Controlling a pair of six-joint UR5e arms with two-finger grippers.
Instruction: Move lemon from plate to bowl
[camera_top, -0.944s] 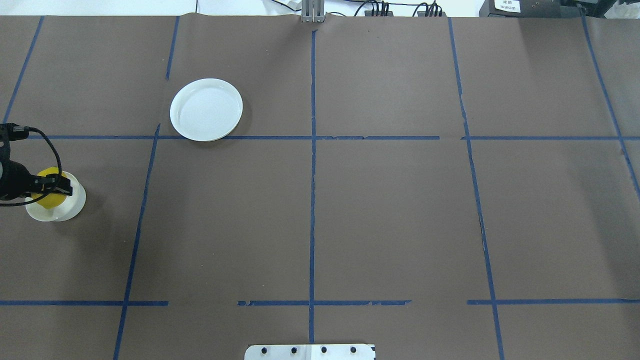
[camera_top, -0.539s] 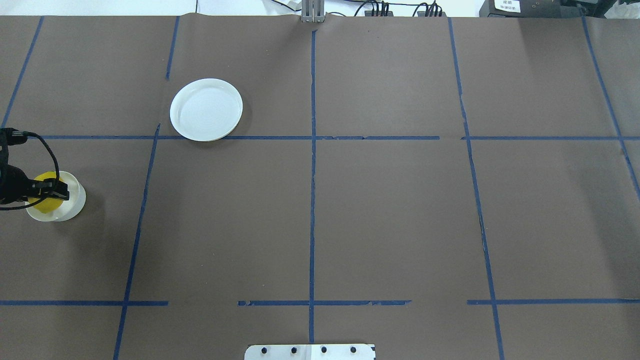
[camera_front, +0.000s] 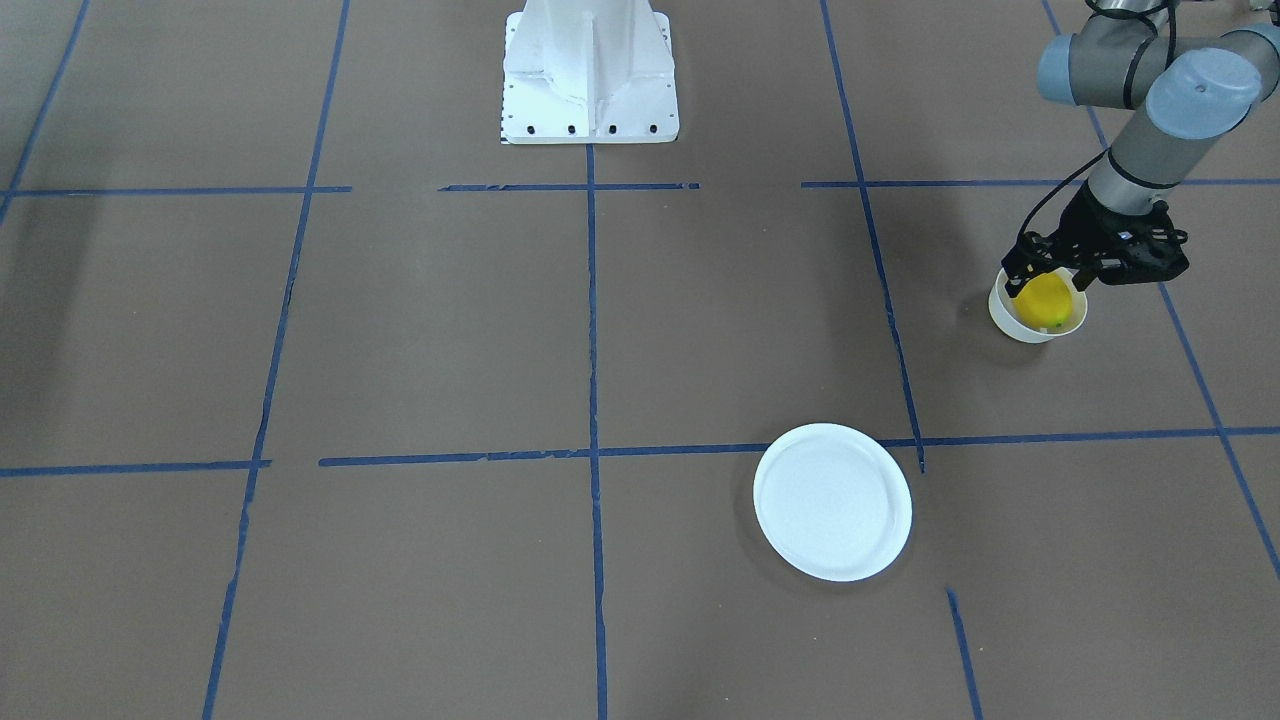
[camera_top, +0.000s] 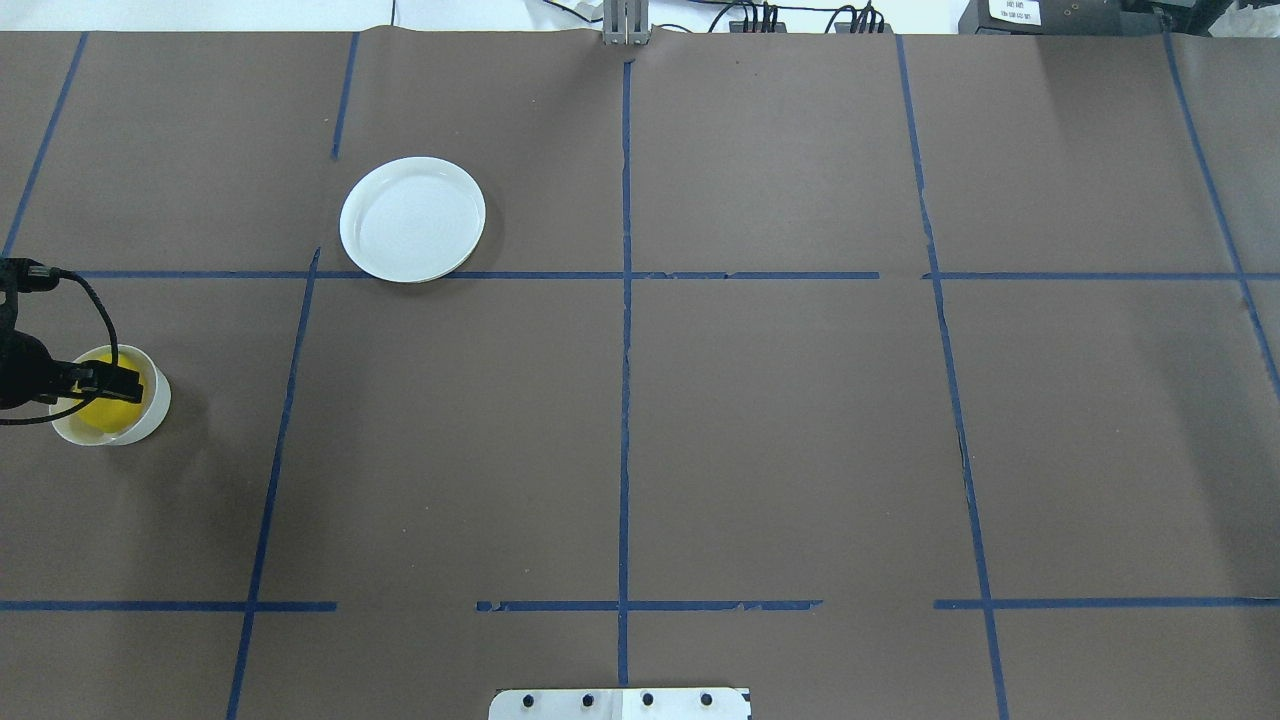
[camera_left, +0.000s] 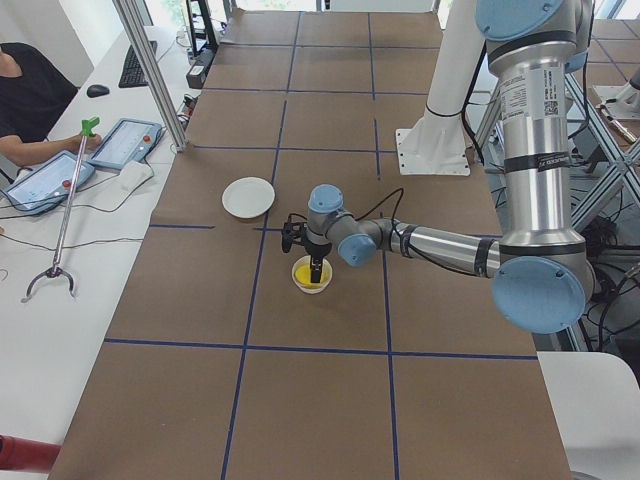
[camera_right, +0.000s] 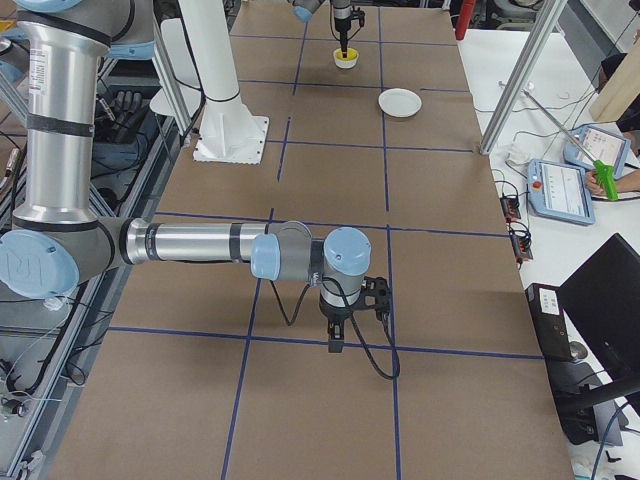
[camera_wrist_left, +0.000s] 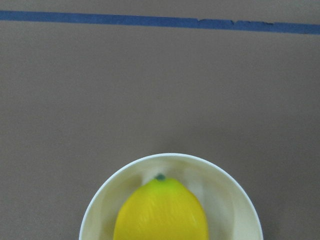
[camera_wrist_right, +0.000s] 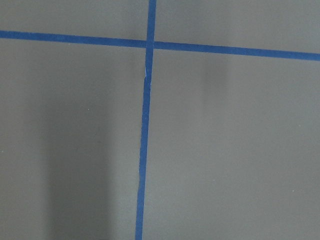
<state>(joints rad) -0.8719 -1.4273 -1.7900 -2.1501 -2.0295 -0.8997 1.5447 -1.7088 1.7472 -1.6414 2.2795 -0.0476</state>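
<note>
Under the left jaws, the lemon (camera_top: 103, 414) has dropped into the bowl (camera_top: 122, 437), task nearly done; their grip I cannot tell

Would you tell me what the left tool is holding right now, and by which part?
The left tool is above the lemon, which lies in the bowl; whether it actually grips cannot be told.

Silver arms (camera_left: 532, 170), pale blue joint caps (camera_left: 538, 295), black left claw (camera_front: 1045, 279), looping cable (camera_front: 1044, 211).
</note>
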